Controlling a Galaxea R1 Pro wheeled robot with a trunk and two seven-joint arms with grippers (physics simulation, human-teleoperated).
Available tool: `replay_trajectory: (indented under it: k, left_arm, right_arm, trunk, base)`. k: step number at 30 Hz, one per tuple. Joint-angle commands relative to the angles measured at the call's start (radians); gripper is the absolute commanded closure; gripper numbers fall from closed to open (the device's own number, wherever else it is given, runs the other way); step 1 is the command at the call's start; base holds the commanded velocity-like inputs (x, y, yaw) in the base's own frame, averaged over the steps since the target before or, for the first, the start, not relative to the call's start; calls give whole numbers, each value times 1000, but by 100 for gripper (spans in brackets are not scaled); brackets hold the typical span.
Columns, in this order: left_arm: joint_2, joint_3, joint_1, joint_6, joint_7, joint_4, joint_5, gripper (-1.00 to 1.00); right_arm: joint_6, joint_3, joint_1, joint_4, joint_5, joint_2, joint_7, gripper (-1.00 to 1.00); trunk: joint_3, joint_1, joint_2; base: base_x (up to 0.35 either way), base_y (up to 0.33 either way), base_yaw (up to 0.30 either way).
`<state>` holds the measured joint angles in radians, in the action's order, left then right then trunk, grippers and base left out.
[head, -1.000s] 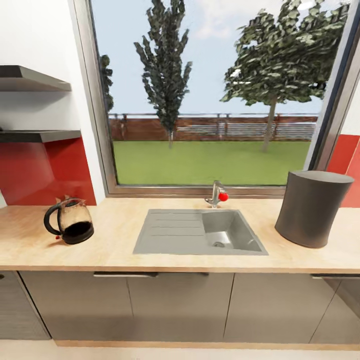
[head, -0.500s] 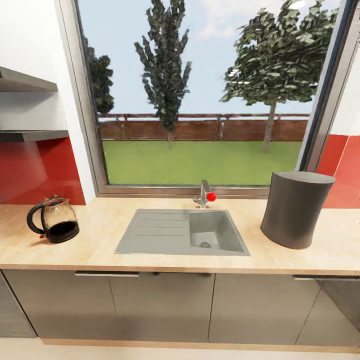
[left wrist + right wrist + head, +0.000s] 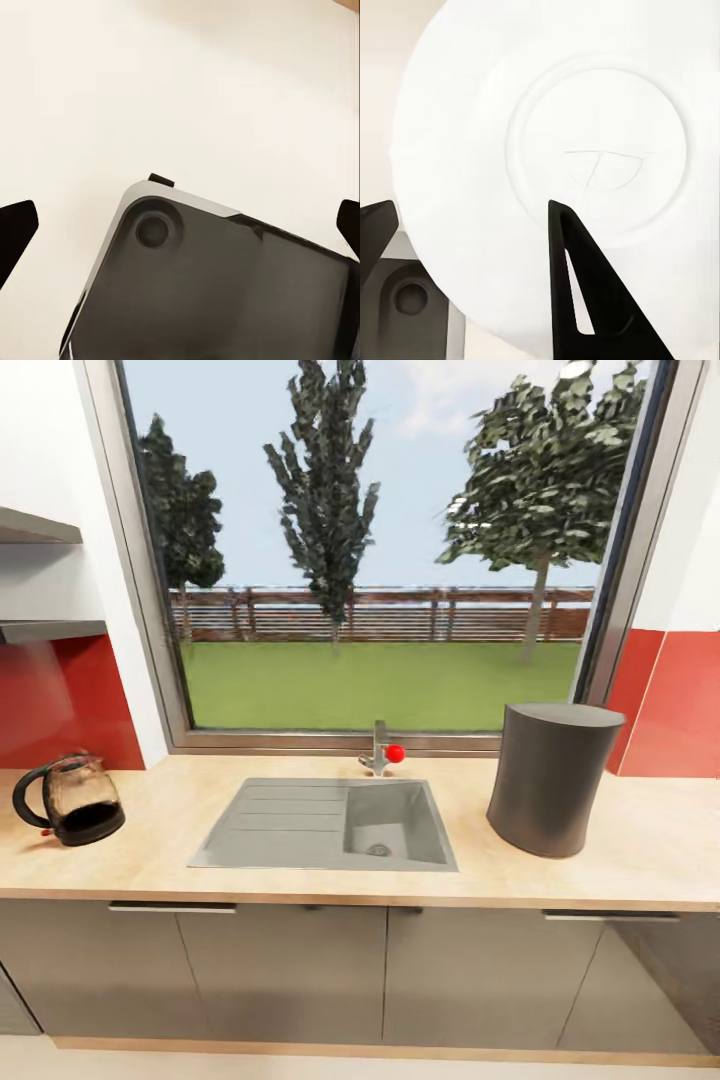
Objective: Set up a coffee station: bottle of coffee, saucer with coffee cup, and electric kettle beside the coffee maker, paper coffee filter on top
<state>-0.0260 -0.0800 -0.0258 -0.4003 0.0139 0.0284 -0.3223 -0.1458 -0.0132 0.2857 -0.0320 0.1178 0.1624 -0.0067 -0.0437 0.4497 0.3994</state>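
The glass electric kettle (image 3: 68,800) with a black handle stands on the wooden countertop (image 3: 300,880) at the far left. In the right wrist view a white saucer (image 3: 600,112) is held face-on in my right gripper (image 3: 465,214), which is shut on it, one dark finger (image 3: 577,285) lying across its face. My left gripper (image 3: 180,217) is open with nothing between its fingertips, hanging over the pale floor and a dark part of the robot's base (image 3: 217,292). Two wall shelves (image 3: 40,628) show at the left edge with nothing visible on them.
A grey sink (image 3: 325,825) with a red-knobbed tap (image 3: 382,752) is set in the middle of the counter below a large window. A tall dark grey cylinder (image 3: 548,778) stands to its right. Grey cabinet fronts (image 3: 300,970) run below the counter.
The whole head picture has slid left, so the camera has moved right along the counter. Kettle, sink and grey cylinder keep their places on the countertop.
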Motion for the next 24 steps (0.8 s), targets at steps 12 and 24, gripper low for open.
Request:
replay_trajectory:
  k: [12, 24]
  left_arm:
    - [0, -7, 0, -3, 1, -1, 2, -100]
    - [0, -7, 0, -3, 1, -1, 2, -100]
  right_arm:
    - [-6, -2, 1, -4, 10, 0, -1, 100]
    - [-6, -2, 1, -4, 10, 0, -1, 100]
  trunk:
    - [0, 0, 1]
    - [0, 0, 1]
  base:
    - [-3, -324, 0]
    - [-69, -303, 74]
